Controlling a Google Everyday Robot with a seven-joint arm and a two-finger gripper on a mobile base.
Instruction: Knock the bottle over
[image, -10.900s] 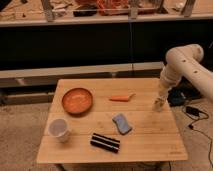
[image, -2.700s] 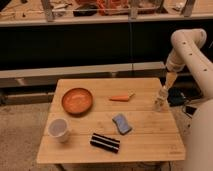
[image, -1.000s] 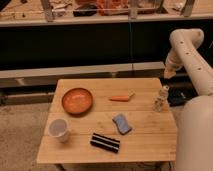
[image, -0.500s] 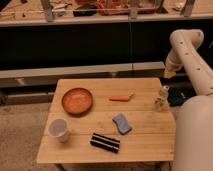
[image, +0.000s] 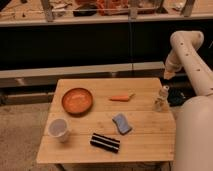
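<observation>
The bottle (image: 161, 98), small, slim and pale, stands upright near the right edge of the wooden table (image: 145, 135). My gripper (image: 167, 74) hangs at the end of the white arm (image: 186, 47), above and slightly behind the bottle, off the table's back right corner. It is apart from the bottle and holds nothing that I can see.
On the table are an orange bowl (image: 77, 101), a carrot (image: 121, 97), a blue sponge (image: 121, 123), a black striped bar (image: 105, 142) and a white cup (image: 59, 129). A dark shelf with clutter runs behind. My white body fills the lower right.
My gripper, which was nearer the bottle earlier, has moved back from it. The bottle still stands upright in the same spot. Hardly anything moved in the last second.
</observation>
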